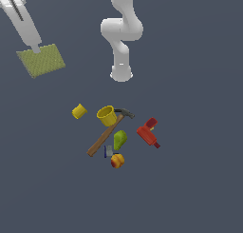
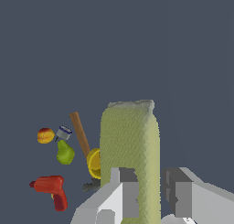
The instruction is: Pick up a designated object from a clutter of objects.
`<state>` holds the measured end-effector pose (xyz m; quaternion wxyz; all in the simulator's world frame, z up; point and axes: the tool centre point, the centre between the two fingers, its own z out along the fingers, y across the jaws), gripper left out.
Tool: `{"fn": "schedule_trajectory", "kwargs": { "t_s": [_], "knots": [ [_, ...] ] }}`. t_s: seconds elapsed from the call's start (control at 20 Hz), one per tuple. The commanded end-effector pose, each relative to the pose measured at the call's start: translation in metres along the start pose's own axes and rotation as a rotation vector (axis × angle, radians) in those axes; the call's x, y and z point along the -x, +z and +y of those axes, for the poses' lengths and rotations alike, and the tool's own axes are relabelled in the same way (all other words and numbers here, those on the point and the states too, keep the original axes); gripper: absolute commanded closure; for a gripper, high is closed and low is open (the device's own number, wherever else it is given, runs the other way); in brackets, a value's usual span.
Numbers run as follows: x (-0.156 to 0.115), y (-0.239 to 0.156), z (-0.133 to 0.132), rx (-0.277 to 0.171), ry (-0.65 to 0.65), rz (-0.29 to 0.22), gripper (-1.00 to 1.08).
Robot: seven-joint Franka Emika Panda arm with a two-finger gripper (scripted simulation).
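Observation:
The pale yellow-green speckled sponge pad (image 1: 42, 61) hangs high at the exterior view's upper left, far from the clutter. My gripper (image 1: 35, 49) is shut on its upper edge. In the wrist view the pad (image 2: 130, 141) stands between my fingers (image 2: 124, 191), and the gripper (image 2: 151, 193) holds it well above the floor. The clutter lies below: yellow cylinder (image 1: 79, 111), yellow cup (image 1: 107, 116), wooden-handled hammer (image 1: 102, 140), green pear (image 1: 119, 139), red drill-like tool (image 1: 148, 132), orange-red fruit (image 1: 117, 160), small grey-blue piece (image 1: 108, 151).
The arm's white base (image 1: 121, 71) stands behind the clutter. In the wrist view the fruit (image 2: 45, 136), pear (image 2: 65, 153), hammer handle (image 2: 80, 134), cup (image 2: 94, 163) and red tool (image 2: 51, 187) lie beside the held pad. The floor is dark grey.

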<state>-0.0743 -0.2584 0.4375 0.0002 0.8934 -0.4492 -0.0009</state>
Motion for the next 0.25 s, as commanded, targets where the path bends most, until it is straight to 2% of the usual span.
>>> {"fn": "schedule_trajectory", "kwargs": {
  "t_s": [0.0,0.2],
  "knots": [
    [-0.0013,-0.0081,0.0027,-0.001,0.000,0.001,1.08],
    [-0.0028,-0.0113,0.0035,-0.001,0.000,0.001,1.08]
  ]
}}
